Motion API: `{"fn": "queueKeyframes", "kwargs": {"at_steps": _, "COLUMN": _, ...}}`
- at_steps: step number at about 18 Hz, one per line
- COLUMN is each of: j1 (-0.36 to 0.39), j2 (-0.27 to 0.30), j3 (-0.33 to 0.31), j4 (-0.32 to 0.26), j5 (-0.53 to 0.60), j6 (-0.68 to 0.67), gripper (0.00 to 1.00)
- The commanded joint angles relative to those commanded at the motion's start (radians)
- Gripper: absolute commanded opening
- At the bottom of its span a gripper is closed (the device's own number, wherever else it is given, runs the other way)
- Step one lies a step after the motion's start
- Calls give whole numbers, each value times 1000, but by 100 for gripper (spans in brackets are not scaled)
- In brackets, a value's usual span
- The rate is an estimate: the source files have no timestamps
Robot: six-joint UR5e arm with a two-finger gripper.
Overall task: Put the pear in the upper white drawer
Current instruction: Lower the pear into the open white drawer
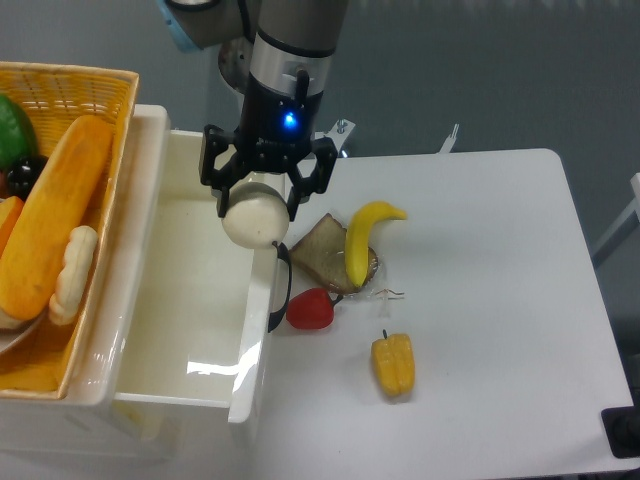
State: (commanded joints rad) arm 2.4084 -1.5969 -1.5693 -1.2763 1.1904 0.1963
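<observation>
Camera view: the end effector [256,208] is clenched on the pear [253,220], fingers [213,178] either side, holding it in the air right above the front wall of the upper white drawer [190,330], beside the dark handle [281,290]. Out on the table [500,300] lie a banana [362,240] across a slice of bread [320,250], a red pepper [310,309] and a yellow bell pepper [393,364]. A wicker basket [70,90] sits left of the drawer.
</observation>
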Motion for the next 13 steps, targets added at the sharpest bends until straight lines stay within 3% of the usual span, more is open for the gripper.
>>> {"fn": "queueKeyframes", "kwargs": {"at_steps": 8, "j1": -26, "j2": -3, "j3": -3, "j4": -2, "j5": 2, "j6": 2, "gripper": 65}}
{"fn": "queueKeyframes", "kwargs": {"at_steps": 11, "j1": -28, "j2": -8, "j3": -3, "j4": 2, "j5": 2, "j6": 8, "gripper": 80}}
{"fn": "queueKeyframes", "kwargs": {"at_steps": 13, "j1": -31, "j2": -8, "j3": -3, "j4": 2, "j5": 2, "j6": 8, "gripper": 81}}
